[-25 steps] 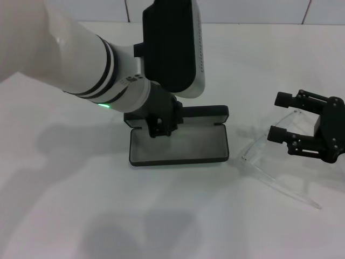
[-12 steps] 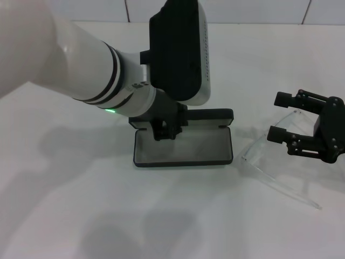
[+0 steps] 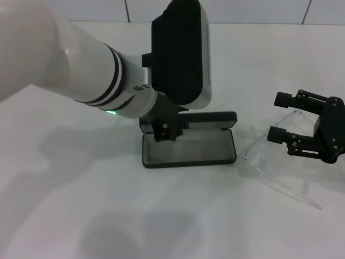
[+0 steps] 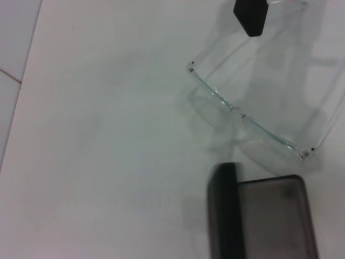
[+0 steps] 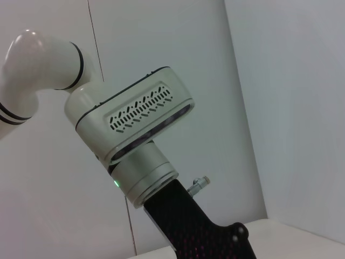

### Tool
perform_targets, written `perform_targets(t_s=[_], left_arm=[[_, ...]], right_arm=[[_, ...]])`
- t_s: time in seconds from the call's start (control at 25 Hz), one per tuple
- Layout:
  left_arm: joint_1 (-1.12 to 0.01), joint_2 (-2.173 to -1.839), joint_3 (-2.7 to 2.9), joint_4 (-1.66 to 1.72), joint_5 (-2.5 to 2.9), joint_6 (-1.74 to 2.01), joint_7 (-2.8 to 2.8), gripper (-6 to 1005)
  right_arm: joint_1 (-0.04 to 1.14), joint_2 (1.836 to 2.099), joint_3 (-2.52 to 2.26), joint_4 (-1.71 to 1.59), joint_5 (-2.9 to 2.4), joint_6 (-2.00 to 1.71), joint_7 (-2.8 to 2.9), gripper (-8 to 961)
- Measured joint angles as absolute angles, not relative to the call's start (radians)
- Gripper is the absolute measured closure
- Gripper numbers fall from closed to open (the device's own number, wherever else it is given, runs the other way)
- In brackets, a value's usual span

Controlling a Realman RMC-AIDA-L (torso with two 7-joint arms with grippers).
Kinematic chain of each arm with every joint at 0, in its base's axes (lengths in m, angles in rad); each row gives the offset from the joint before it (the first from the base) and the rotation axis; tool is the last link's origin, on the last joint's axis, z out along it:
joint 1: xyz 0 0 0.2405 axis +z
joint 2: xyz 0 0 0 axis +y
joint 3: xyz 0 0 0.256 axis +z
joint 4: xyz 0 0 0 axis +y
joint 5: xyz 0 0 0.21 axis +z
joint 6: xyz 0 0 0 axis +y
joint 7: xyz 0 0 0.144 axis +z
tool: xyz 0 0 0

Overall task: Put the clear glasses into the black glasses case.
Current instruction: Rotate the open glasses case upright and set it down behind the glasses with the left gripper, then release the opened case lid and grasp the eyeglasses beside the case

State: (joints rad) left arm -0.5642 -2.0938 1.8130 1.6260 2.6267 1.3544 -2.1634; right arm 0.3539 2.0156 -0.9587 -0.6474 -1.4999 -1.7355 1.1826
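White tabletop (image 3: 81,216): I see the left gripper (image 3: 164,129) clamped on the open black glasses case (image 3: 188,148); the right gripper (image 3: 304,132) hovers well above the clear glasses (image 3: 269,162), jaws spread. Risk: the smooth lens could slip on closing.

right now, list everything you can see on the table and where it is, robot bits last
black glasses case: one, matte black with grey lining, lying open at the middle of the table, lid hinged back on the far side
clear glasses: one pair, fully transparent, on the table to the right of the case, arms unfolded
table: one, white, under everything
tiled wall: white, along the far edge
left end effector: one, black on a white arm, down at the case's far left edge, fingers closed on that edge
right end effector: one, black, fingers open high above the far end of the glasses
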Motion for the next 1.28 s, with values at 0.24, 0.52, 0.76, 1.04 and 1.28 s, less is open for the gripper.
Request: perform_targets(t_s=[0.24,0.52,0.76,1.04,1.28], left_arm=[[-0.553,-2.094,1.810,1.647,2.614,1.354,-2.168,716],[-0.469,-2.092,1.731,1.785,2.456,1.354,-2.142,698],[-0.352,-2.091,1.490,1.834,2.091,1.345,-2.013,682],[-0.214,-2.089,1.254,1.641,1.589,1.405,-1.756,649],[-0.195,-2.088,1.157,1.418,1.434,1.511,-1.719,555]], right_arm=[[0.353,2.016,-0.959,-0.647,-1.500,-1.736,1.183,176],[0.352,2.016,-0.958,-0.646,-1.499,-1.738,1.183,176],[0.349,2.013,-0.938,-0.625,-1.488,-1.747,1.183,176],[0.349,2.013,-0.932,-0.621,-1.487,-1.751,1.183,176],[0.350,2.010,-0.933,-0.626,-1.486,-1.753,1.183,176]])
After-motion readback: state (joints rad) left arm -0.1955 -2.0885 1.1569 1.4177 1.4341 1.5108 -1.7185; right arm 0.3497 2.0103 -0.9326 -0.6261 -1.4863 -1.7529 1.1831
